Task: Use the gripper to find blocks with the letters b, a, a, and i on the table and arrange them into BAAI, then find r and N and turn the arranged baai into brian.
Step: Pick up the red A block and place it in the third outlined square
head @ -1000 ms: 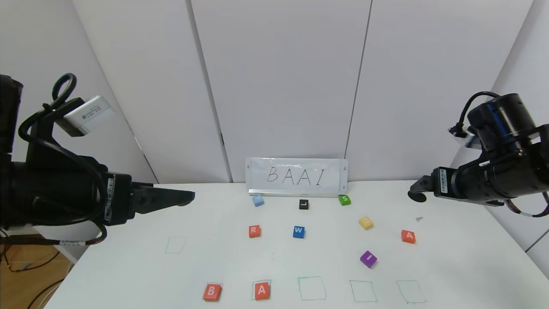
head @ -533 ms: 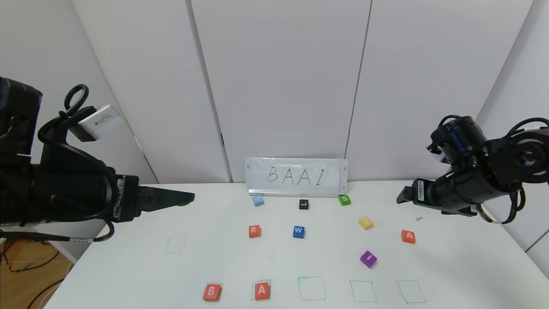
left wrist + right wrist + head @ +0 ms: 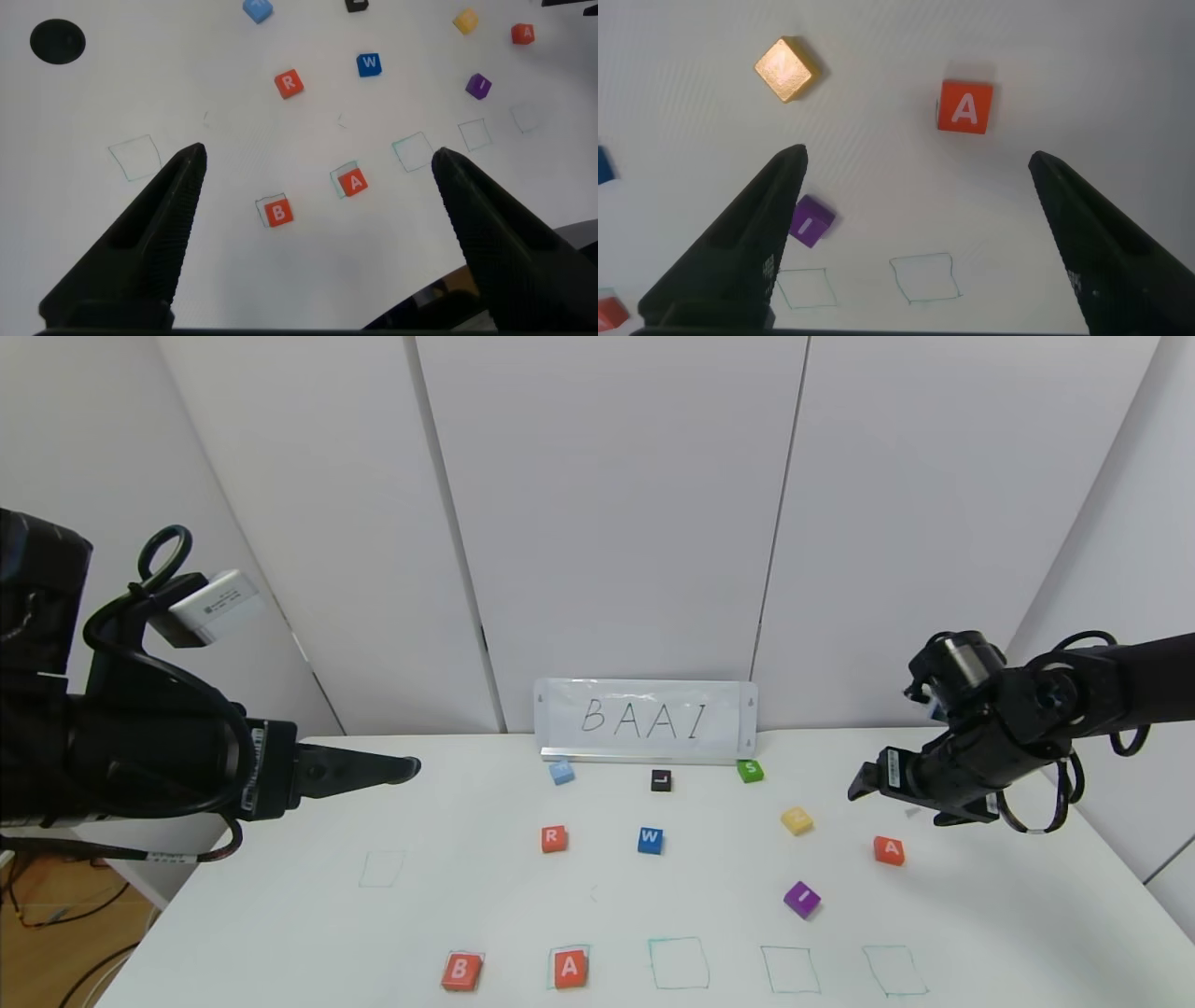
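Both grippers stand wide apart, empty: right gripper (image 3: 854,786) above the loose A block (image 3: 889,850), left gripper (image 3: 411,767) over the table's (image 3: 280,915) left. B block (image 3: 460,971) and A block (image 3: 569,968) occupy the nearest drawn squares. Purple I (image 3: 802,899) and r (image 3: 553,838) lie mid-table. BAAI sign (image 3: 646,720) backs onto white panels.

The white bench (image 3: 280,933) carries green drawn squares and scattered letter blocks. Orange-red B (image 3: 461,971) and A (image 3: 569,968) sit at its front edge. A BAAI sign (image 3: 646,720) stands at the back.
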`<control>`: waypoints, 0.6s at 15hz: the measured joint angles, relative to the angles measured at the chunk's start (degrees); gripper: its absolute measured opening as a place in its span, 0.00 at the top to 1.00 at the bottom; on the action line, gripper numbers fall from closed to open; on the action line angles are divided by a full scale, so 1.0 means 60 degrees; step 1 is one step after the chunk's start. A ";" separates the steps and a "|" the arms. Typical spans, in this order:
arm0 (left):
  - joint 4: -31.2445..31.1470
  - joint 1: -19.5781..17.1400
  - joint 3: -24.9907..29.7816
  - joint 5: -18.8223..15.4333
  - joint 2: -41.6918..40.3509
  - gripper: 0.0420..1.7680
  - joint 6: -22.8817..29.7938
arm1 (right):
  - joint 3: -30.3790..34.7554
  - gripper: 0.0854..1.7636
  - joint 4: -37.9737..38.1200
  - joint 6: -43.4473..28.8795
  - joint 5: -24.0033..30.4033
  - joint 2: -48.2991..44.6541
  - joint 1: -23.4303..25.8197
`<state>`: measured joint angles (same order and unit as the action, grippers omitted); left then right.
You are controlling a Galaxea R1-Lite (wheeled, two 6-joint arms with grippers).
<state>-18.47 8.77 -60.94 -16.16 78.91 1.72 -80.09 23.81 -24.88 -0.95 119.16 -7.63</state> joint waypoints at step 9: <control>0.0000 -0.0024 0.0010 0.0000 0.0171 0.03 -0.0102 | -0.0349 0.03 0.0000 0.0479 -0.0106 0.1345 0.0593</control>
<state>-18.47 8.62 -60.88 -16.16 79.93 1.11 -82.19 23.81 -22.00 -1.58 127.23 -4.07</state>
